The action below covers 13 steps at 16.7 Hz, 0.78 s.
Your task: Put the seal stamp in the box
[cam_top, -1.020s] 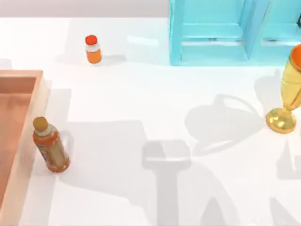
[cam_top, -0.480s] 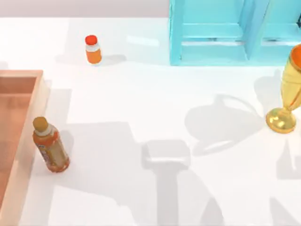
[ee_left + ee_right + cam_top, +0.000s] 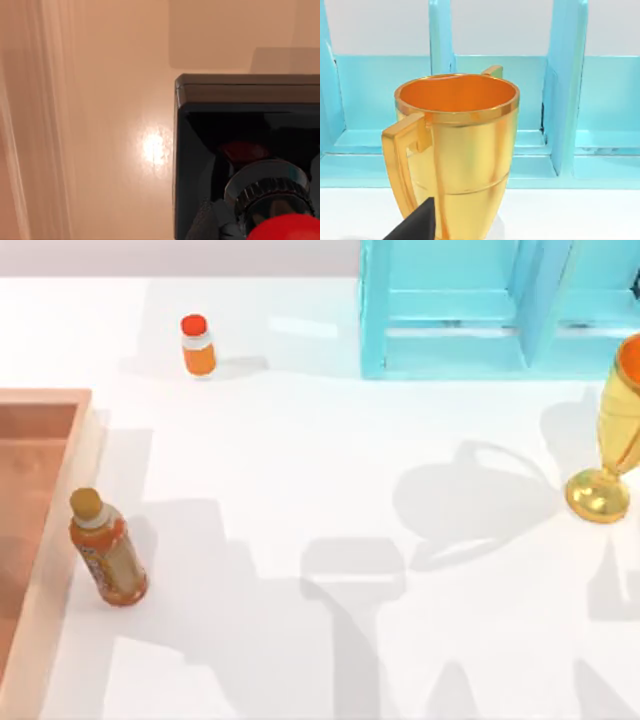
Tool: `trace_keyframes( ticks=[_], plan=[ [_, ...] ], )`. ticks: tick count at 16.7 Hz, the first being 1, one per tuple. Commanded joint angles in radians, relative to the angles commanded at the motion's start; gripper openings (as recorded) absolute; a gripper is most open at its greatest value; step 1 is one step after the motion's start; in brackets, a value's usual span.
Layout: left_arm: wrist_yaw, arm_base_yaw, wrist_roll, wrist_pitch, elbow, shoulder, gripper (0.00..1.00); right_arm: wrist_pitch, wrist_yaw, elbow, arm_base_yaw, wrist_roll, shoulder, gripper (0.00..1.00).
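Seal stamp [image 3: 240, 150]: directly beneath left gripper, over box [image 3: 100, 125] floor. Left, right finger states: cannot tell. Gold trophy cup [image 3: 455, 160]: just ahead of right gripper.

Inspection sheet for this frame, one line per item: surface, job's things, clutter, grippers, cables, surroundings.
Surface: white table, crossed by arm shadows.
Job's things: seal stamp, black base and red knob, seen close in the left wrist view above the peach floor of the box; contact with the floor cannot be told. The box sits at the table's left edge.
Clutter: small orange bottle with red cap at the back; larger orange bottle beside the box wall; gold trophy cup at the right.
Grippers: left gripper over the box at the stamp; right gripper facing the trophy cup, one dark fingertip visible.
Cables: nothing seen.
Surroundings: light blue shelf frame at the back.
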Motion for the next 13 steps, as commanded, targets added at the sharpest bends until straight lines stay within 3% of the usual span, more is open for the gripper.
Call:
trace_keyframes(
  ticks=[2, 13],
  plan=[
    [0.000, 0.000, 0.000, 0.000, 0.000, 0.000, 0.00, 0.000, 0.000, 0.000, 0.000, 0.000, 0.000, 1.00],
    [0.000, 0.000, 0.000, 0.000, 0.000, 0.000, 0.83, 0.000, 0.000, 0.000, 0.000, 0.000, 0.000, 1.00]
  ],
)
